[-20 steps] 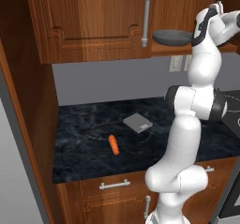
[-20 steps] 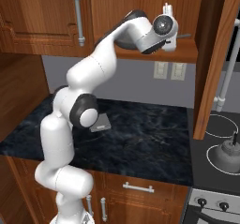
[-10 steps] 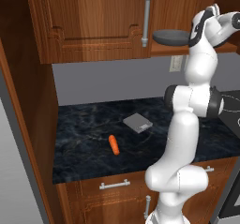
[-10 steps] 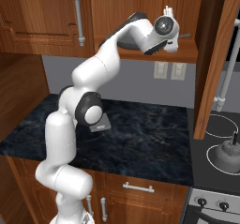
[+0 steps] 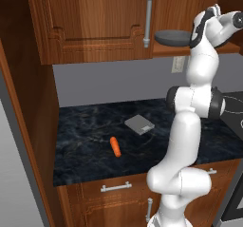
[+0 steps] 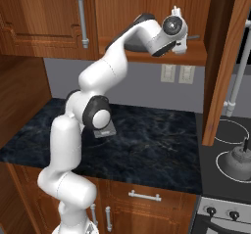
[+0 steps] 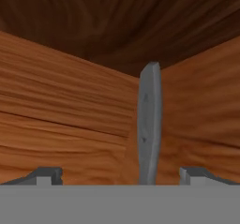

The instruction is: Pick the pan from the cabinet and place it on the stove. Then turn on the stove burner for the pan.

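Hand view: end effector (image 7: 120, 174) jaws spread wide, nothing held, with the pan's handle (image 7: 149, 124) running up between the two tips, inside the cabinet (image 7: 61, 110). Left base view shows the pan (image 5: 173, 37) sitting on the open cabinet shelf, well above the worktop (image 5: 90, 147). Rigid metal, likely smooth and front-heavy, so grip the thin handle squarely, near the bowl, or it may tip or twist.

pan (image 5: 173, 37) in cabinet (image 5: 95, 22), carrot (image 5: 115, 146) on counter (image 5: 85, 150)
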Controlling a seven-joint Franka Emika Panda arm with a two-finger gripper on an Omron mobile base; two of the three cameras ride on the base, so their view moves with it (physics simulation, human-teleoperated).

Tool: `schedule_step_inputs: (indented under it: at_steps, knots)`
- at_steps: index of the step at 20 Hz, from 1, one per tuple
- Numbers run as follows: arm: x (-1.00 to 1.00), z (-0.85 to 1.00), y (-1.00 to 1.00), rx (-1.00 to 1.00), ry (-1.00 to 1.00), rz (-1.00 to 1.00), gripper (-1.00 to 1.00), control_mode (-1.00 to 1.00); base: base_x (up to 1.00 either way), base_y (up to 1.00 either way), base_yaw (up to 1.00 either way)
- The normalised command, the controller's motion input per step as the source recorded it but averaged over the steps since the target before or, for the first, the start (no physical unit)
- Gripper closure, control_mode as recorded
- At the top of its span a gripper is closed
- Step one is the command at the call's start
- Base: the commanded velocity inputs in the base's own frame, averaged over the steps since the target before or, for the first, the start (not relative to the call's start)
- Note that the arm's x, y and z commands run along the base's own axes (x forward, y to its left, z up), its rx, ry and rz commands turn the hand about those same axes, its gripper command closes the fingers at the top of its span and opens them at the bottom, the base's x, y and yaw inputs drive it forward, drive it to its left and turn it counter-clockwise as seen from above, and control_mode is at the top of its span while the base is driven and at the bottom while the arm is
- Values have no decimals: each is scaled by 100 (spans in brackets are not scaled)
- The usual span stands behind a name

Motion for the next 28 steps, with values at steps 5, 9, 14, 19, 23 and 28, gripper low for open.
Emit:
schedule_step_inputs:
  at_steps: [5,9,14,19,23,28]
  knots:
    - [37,-22,0,0,0,0,-100,-100,0,0,0]
    - [36,-25,-1,0,0,0,-100,-100,0,0,0]
    - [31,-29,-5,0,0,0,-100,-100,0,0,0]
    - [26,-35,-5,1,0,0,-100,-100,0,0,0]
    - [8,-26,0,3,0,0,-100,-100,0,0,0]
    - [4,-25,0,3,0,0,100,-100,0,0,0]
